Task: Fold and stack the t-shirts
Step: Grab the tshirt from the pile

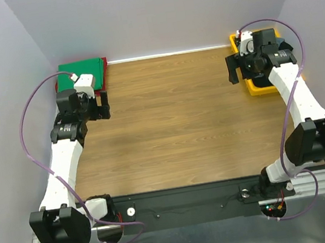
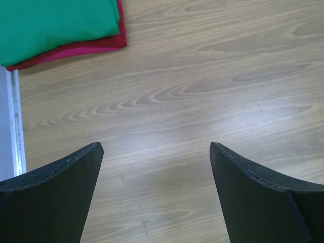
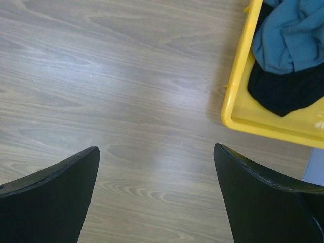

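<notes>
**Yellow bin holds the next shirts, just off the right gripper's side**

Wood-grain tabletop lies bare between the 2 arms. At its far-right corner sits the yellow plastic bin. At the far-left corner lies the folded stack, a green cloth t-shirt flat on top of a red cloth t-shirt.

Inside the bin, a slate blue-grey cloth t-shirt lies crumpled over a black cloth t-shirt. Neither is spread out, so no long axis can be read.

The right gripper hangs over bare wood with its jaws wide apart and nothing between them. In its wrist view the bin's rim is just beside it, ahead and to the right.

The left gripper, also spread wide and holding nothing, hovers near the stack and well apart from the bin.

The right arm is therefore the nearer one. A pick would probably call for a short reach over the rim onto the blue-grey cloth.
</notes>
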Controlling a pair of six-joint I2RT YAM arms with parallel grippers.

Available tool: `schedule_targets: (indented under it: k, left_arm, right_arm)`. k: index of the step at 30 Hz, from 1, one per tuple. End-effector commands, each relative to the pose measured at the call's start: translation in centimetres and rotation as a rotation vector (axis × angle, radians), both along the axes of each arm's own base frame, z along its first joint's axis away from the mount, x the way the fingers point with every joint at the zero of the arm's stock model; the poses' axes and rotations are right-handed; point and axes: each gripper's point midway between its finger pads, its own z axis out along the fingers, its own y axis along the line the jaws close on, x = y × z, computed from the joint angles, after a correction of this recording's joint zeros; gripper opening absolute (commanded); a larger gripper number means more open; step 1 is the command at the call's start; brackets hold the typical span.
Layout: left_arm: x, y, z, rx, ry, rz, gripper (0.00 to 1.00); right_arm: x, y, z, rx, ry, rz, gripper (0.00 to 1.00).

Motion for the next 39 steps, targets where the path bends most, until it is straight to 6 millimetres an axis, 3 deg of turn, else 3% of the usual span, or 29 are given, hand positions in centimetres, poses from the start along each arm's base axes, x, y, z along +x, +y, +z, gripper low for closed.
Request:
schedule_targets:
  k: [1, 2, 3, 4, 5, 6, 7, 8, 9, 11, 12, 13, 14, 15, 16, 19, 20, 22, 27, 28, 31, 32, 35, 36, 39]
  left_arm:
    - [0.1, -0.8, 0.6, 0.013, -0.046, -0.066, 0.98]
    - [0.1, -1.1, 0.3, 0.010, -0.032, -0.085, 0.98]
    - [0.3, -1.2, 0.8, 0.008, -0.036, -0.089, 0.98]
    - [0.5, -1.4, 0.7, -0.002, -0.026, -0.097, 0.99]
    - [0.5, -1.8, 1.2, -0.015, -0.029, -0.116, 0.98]
    - [0.6, -2.1, 1.4, -0.026, -0.030, -0.131, 0.98]
    - [0.7, -2.3, 1.4, -0.035, -0.024, -0.138, 0.98]
    - [0.7, -2.6, 1.7, -0.044, -0.027, -0.153, 0.98]
    - [0.9, -2.7, 2.0, -0.053, -0.025, -0.155, 0.98]
    - [1.2, -2.9, 2.1, -0.059, -0.018, -0.159, 0.98]
    - [1.3, -2.9, 2.4, -0.062, -0.019, -0.159, 0.99]
    - [1.4, -2.9, 2.2, -0.062, -0.011, -0.157, 0.98]
    - [1.7, -2.9, 2.2, -0.065, -0.002, -0.152, 0.99]
    - [1.9, -2.9, 2.1, -0.066, 0.003, -0.150, 0.99]
    - [2.1, -2.8, 1.7, -0.066, 0.015, -0.146, 0.98]
    - [2.4, -2.7, 1.3, -0.067, 0.037, -0.138, 0.99]
    - [2.5, -2.7, 0.9, -0.064, 0.051, -0.136, 0.98]
    - [2.7, -2.5, 0.1, -0.055, 0.073, -0.127, 0.98]
    - [3.0, -2.1, -1.0, -0.045, 0.106, -0.110, 0.98]
    - [3.0, -2.1, -1.2, -0.045, 0.110, -0.110, 0.98]
    - [3.2, -2.1, -1.1, -0.044, 0.109, -0.108, 0.98]
    - [3.2, -2.1, -1.1, -0.043, 0.109, -0.107, 0.98]
    - [3.2, -2.1, -1.0, -0.041, 0.104, -0.109, 0.98]
    - [3.2, -2.1, -0.9, -0.039, 0.099, -0.109, 0.99]
    - [3.1, -2.0, -0.6, -0.038, 0.089, -0.110, 0.98]
  right_arm:
    - [1.0, -1.9, 0.5, -0.057, 0.008, -0.045, 1.00]
    - [2.2, -3.9, -0.5, -0.050, 0.029, -0.080, 1.00]
    - [3.3, -4.9, -0.1, -0.045, 0.017, -0.098, 1.00]
    - [5.0, -6.3, 1.8, -0.048, -0.031, -0.122, 1.00]
    - [6.7, -9.0, 0.6, -0.061, -0.010, -0.169, 1.00]
    - [7.8, -10.3, 0.5, -0.077, -0.015, -0.188, 1.00]
    - [9.4, -12.5, 3.0, -0.109, -0.084, -0.224, 1.00]
    - [10.3, -13.4, 3.0, -0.143, -0.091, -0.221, 1.00]
    - [11.9, -14.2, 0.4, -0.156, -0.048, -0.221, 1.00]
    - [13.9, -15.7, 0.0, -0.201, -0.061, -0.234, 1.00]
    - [15.3, -16.3, 1.9, -0.227, -0.119, -0.236, 1.00]
    - [16.7, -16.9, -0.9, -0.234, -0.080, -0.236, 1.00]
    - [17.8, -17.8, 0.3, -0.268, -0.124, -0.254, 1.00]
    - [18.6, -18.2, -0.3, -0.277, -0.129, -0.259, 1.00]
    - [19.9, -18.7, -3.0, -0.283, -0.107, -0.259, 1.00]
    - [21.5, -19.5, -5.1, -0.309, -0.116, -0.270, 1.00]
    - [22.3, -19.7, -6.7, -0.310, -0.115, -0.266, 1.00]
    - [23.0, -19.8, -9.0, -0.305, -0.103, -0.267, 1.00]
    - [23.9, -20.5, -12.5, -0.310, -0.088, -0.304, 0.97]
    - [24.2, -21.1, -12.4, -0.327, -0.101, -0.329, 0.78]
    - [24.4, -21.9, -11.5, -0.354, -0.128, -0.361, 0.47]
    - [24.4, -22.2, -11.0, -0.355, -0.137, -0.371, 0.28]
    - [24.1, -22.7, -7.4, -0.358, -0.196, -0.401, 0.01]
    - [23.7, -22.7, -4.5, -0.360, -0.239, -0.412, 0.00]
    - [22.9, -22.9, 0.5, -0.345, -0.325, -0.434, 0.01]
